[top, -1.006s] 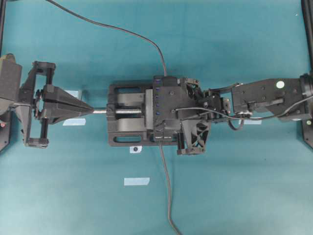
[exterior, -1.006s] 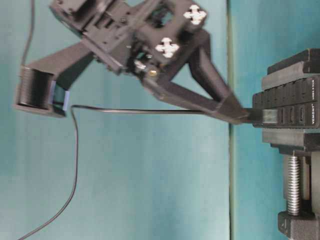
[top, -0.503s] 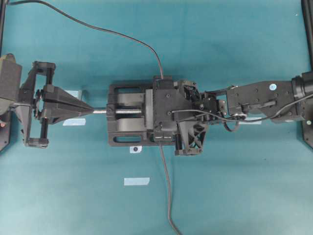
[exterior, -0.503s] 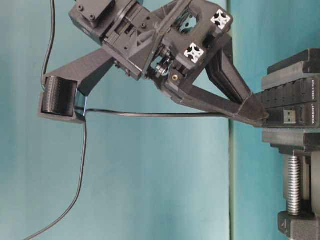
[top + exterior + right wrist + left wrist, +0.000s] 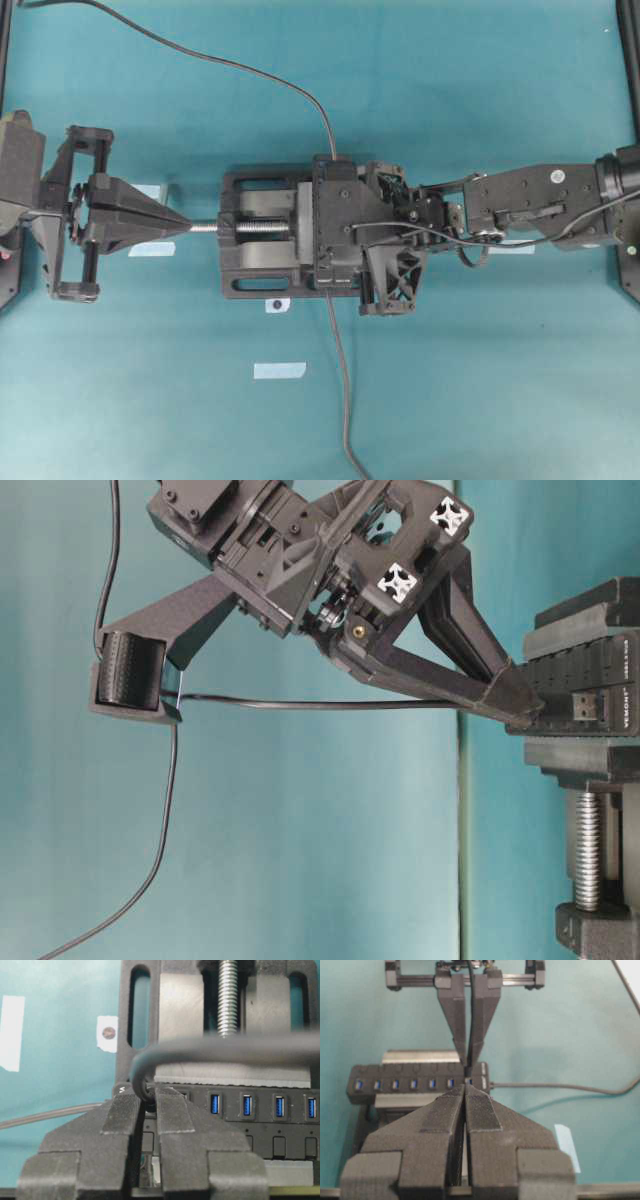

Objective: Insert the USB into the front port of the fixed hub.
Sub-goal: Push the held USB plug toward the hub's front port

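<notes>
While the right hand (image 5: 145, 1105) grips one USB (image 5: 146, 1094) at one fixed hub (image 5: 260, 1110), the left hand (image 5: 465, 1091) is closed.

From above, you see the right hand (image 5: 335, 235) reaching in from the right edge and sitting over the fixed hub (image 5: 325, 270), which is clamped in the black vise (image 5: 262, 235) at the middle of the teal worktop (image 5: 480, 400); whether its fingers grip anything is hidden under the arm. Your left hand (image 5: 183, 224) rests at the left with its fingers pressed together, tips pointing at the vise's silver screw (image 5: 205, 227). A thin dark cable (image 5: 343, 400) runs from the hub to the bottom edge, and another (image 5: 220, 62) curves off toward the top left.
</notes>
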Robot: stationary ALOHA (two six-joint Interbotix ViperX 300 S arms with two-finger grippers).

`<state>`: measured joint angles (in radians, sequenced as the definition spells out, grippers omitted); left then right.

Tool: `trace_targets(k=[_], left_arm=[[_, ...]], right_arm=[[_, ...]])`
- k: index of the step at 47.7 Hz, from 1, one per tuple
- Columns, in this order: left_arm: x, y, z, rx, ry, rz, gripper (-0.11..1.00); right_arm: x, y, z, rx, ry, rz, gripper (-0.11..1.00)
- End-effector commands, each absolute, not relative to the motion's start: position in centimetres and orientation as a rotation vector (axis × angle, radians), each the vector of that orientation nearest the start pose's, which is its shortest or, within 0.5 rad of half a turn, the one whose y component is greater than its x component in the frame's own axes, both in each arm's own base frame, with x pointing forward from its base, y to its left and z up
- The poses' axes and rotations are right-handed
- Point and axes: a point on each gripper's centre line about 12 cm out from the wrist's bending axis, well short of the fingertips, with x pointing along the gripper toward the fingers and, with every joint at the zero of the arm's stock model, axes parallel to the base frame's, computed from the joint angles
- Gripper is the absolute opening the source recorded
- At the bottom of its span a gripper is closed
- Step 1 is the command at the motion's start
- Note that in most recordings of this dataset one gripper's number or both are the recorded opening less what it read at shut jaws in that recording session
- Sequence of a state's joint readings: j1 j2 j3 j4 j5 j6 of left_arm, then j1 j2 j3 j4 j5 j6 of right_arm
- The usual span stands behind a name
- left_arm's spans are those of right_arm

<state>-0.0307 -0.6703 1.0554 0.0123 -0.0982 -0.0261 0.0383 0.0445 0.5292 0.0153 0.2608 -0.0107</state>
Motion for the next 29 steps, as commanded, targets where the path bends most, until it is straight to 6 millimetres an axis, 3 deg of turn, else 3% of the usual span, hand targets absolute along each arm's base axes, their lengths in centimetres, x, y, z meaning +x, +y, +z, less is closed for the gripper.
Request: trace_targets(k=[1, 29], left_arm=[[25.29, -0.83, 25.87, -0.010, 0.267, -0.032, 0.00], [25.27, -0.83, 25.81, -0.010, 0.269, -0.032, 0.00]], right_arm=[[40.63, 1.80, 18.50, 0.003, 0.801, 0.037, 0.06], [40.68, 1.86, 18.01, 0.028, 0.805, 0.027, 0.06]])
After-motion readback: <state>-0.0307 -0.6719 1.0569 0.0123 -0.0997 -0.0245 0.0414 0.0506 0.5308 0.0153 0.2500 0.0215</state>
